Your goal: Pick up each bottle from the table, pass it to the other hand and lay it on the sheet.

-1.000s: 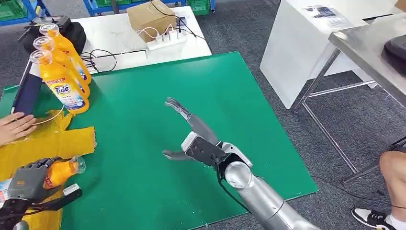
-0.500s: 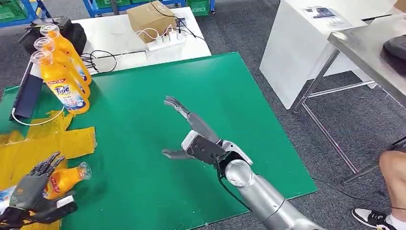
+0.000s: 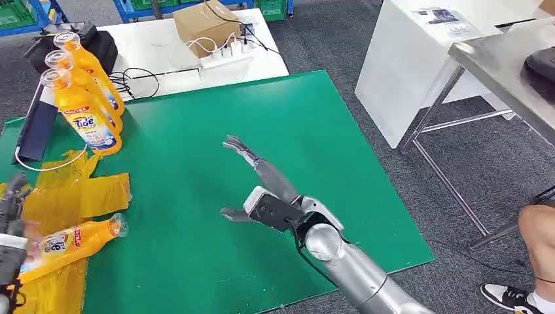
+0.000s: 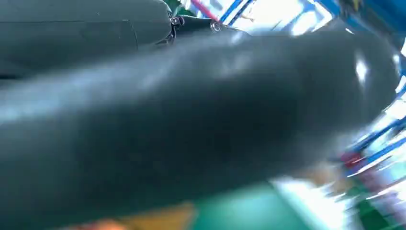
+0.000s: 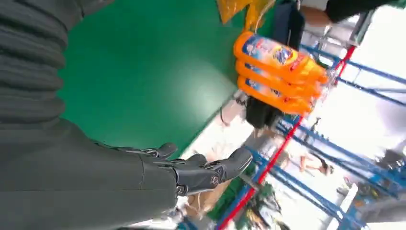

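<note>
One orange Tide bottle lies on its side on the yellow sheet at the near left of the green desk, so this lay-down step looks done. The left robot hand is rising at the left edge just beside that bottle; whether it is apart or together cannot be told. The right robot hand hovers mid-desk, fingers spread, holding nothing. Three upright Tide bottles wait at the far left corner, near cables. Next likely calls for reaching one across open green surface
</note>
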You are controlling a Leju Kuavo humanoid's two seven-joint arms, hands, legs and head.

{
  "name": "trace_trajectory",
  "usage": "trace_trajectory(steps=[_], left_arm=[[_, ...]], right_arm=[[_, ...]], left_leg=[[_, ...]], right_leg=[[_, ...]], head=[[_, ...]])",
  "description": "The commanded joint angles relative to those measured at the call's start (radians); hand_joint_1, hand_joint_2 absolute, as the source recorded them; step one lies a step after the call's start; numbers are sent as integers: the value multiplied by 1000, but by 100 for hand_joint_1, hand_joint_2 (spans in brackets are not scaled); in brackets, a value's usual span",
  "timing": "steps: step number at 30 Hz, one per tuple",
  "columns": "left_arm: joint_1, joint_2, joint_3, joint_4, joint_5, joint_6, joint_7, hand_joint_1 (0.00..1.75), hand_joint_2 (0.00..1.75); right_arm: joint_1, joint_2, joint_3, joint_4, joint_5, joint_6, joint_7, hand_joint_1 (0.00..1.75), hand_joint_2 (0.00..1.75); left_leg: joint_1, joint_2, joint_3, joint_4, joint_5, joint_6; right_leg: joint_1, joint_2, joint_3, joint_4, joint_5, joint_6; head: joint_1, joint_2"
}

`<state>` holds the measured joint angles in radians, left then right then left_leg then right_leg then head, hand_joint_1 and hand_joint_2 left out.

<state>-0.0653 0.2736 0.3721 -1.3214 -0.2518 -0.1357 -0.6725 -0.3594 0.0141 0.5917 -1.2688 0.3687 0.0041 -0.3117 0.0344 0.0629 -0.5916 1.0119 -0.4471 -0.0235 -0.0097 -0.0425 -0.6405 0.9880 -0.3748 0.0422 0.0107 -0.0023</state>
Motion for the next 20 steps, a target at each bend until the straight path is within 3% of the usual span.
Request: trace_trajectory(steps=[1,4,7,9,11,12,19,20], left_arm=[[-14,-240,130,-224,117,-263,33,0,0],[115,-262,-67,-329,-53,-214,-6,0,0],[158,-251,-212,-382,-72,-149,-12,0,0],[136,-260,-237,-428,-27,-128,-14,0,0],[77,-344,-219,-467,121,-132,7,0,0],[62,-352,-241,-477,113,-120,38,0,0],[59,-350,-251,-475,113,-111,47,0,0],[17,-361,-429,-402,-54,-108,68,0,0]], right_arm=[[189,50,-169,-276,26,-118,-149,0,0],[210,59,-208,-274,16,-73,-164,0,0],[194,74,-215,-241,24,-60,-174,0,0],[190,82,-227,-252,1,-63,-189,0,0],[195,121,-249,-288,-90,-40,-226,0,0],[194,128,-240,-300,-88,-38,-215,0,0],[195,131,-232,-304,-86,-40,-208,0,0],[113,160,-113,-166,17,4,-121,0,0]], left_leg=[[-1,-7,1,-1,-1,3],[-2,-9,6,-2,-3,4],[-2,-4,2,-1,-3,2],[-4,-5,2,0,-4,3],[-3,-6,-2,1,-4,3],[-3,-6,-3,1,-4,2],[-3,-9,-2,2,-4,3],[-3,-7,-3,1,-3,3]], right_leg=[[-1,-3,2,0,-2,0],[-2,-1,6,-1,-4,0],[-2,0,2,-1,-2,0],[-3,0,1,-1,-3,0],[-2,-1,-1,0,-2,-1],[-3,-3,-2,0,-2,0],[-2,-3,-1,1,-3,-1],[-2,-3,-2,0,-2,-1]], head=[[0,0],[0,0],[0,0],[0,0],[0,0],[0,0],[0,0],[0,0]])
